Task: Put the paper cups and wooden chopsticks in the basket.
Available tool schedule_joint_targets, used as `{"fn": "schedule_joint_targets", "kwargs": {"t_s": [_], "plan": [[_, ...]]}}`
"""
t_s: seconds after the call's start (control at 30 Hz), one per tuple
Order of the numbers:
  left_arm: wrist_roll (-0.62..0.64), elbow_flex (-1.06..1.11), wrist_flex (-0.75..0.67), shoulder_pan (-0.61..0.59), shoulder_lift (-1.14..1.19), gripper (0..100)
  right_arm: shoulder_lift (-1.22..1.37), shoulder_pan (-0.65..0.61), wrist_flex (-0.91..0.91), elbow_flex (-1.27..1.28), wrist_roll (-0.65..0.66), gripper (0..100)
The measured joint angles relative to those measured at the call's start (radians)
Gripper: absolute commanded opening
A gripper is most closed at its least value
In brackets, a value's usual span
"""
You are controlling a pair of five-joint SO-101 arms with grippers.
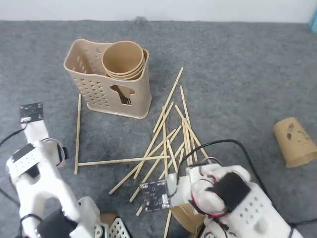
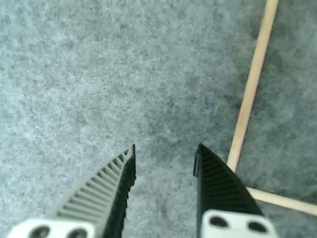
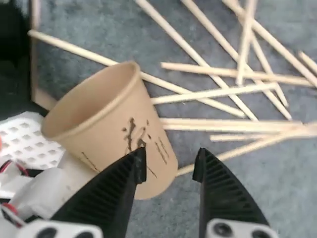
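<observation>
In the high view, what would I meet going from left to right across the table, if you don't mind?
The basket with stacked cups → scattered chopsticks → paper cup on its side.

The high view looks steeply down over the whole grey carpeted tabletop (image 1: 237,59) from well above. The left wrist view faces straight down past the left pincer (image 2: 163,158), very close to the carpet. The right wrist view tilts down past the right pincer (image 3: 168,158), close over a tan paper cup (image 3: 109,124). It shares the scattered thin pale wooden chopsticks (image 3: 223,72) with the high view.
</observation>
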Motion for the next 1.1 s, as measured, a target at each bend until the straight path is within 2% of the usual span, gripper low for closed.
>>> {"fn": "schedule_joint_targets", "kwargs": {"t_s": [0.23,0.4,0.6,0.7,0.93,1.0,1.1], "plan": [[0.000,0.000,0.000,0.000,0.000,19,0.121,-0.048,0.000,0.043,0.098,17.0],[0.000,0.000,0.000,0.000,0.000,19,0.189,-0.052,-0.003,0.052,0.101,16.9],[0.000,0.000,0.000,0.000,0.000,19,0.196,-0.049,-0.121,0.106,0.057,16.7],[0.000,0.000,0.000,0.000,0.000,19,0.196,0.028,-0.227,0.101,-0.003,16.7],[0.000,0.000,0.000,0.000,0.000,19,0.221,0.367,-0.491,0.106,-0.250,16.8],[0.000,0.000,0.000,0.000,0.000,19,0.219,0.420,-0.480,0.092,-0.278,16.9],[0.000,0.000,0.000,0.000,0.000,19,0.221,0.420,-0.342,0.009,-0.261,16.9]]}}
